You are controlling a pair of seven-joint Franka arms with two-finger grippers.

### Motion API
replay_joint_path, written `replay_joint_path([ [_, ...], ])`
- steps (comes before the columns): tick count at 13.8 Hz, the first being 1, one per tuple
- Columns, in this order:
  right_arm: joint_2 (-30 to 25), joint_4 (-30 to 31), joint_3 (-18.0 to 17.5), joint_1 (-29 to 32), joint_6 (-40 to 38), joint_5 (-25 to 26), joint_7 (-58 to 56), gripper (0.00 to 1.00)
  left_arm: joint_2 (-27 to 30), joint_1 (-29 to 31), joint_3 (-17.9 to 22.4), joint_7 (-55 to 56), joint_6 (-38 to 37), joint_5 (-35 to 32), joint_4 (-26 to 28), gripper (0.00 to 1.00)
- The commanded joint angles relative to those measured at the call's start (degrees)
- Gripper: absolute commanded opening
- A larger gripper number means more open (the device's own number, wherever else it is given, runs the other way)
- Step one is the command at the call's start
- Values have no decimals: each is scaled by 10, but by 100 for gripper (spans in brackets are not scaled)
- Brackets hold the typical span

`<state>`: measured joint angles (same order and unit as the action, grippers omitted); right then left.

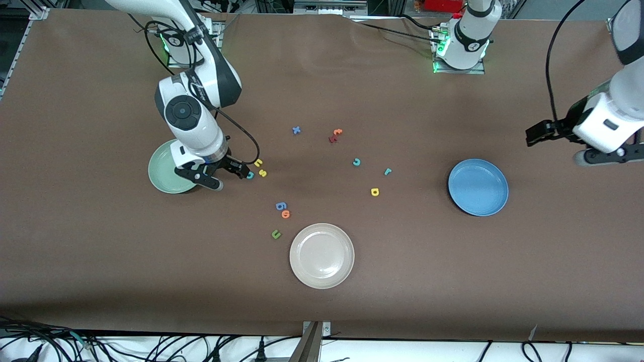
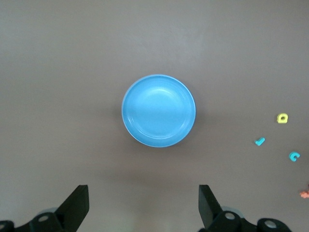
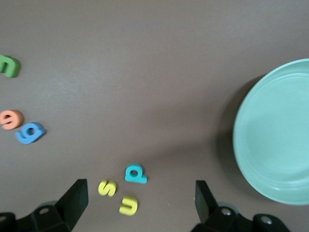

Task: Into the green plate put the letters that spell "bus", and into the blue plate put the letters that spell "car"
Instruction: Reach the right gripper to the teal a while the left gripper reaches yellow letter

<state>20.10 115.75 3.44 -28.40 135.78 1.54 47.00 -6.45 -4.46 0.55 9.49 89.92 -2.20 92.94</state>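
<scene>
Teal b (image 3: 135, 174) under right hand (image 3: 140, 203), wide; left hand (image 2: 143, 205) wide over blue plate (image 2: 159, 110).

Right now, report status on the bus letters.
Right tool open, low beside pale green plate. Left tool open, moving over the table near the blue plate. Teal foam b, yellow u, yellow s on table, unobstructed.

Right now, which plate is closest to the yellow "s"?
The green plate, beside the right arm's jaws. The white plate and blue plate lie much farther from the yellow "s".
</scene>
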Motion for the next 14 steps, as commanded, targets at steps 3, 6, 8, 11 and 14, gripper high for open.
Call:
replay_joint_path([
  [3, 54, 5, -12, 2, 68, -26, 19, 98, -49, -61, 1, 33, -13, 25, -5, 100],
  [6, 77, 4, -17, 1, 90, -67, 23, 98, -81, -79, 1, 54, 9, 76, -5, 100],
  [8, 85, 5, -17, 1, 90, -69, 24, 98, -101, -93, -3, 68, 54, 94, -1, 100],
  [11, 98, 5, -19, 1, 103, -69, 25, 95, -146, -127, -4, 96, 138, 111, 0, 100],
  [14, 114, 4, -29, 0, 129, -70, 43, 94, -209, -184, -4, 185, 249, 104, 3, 100],
])
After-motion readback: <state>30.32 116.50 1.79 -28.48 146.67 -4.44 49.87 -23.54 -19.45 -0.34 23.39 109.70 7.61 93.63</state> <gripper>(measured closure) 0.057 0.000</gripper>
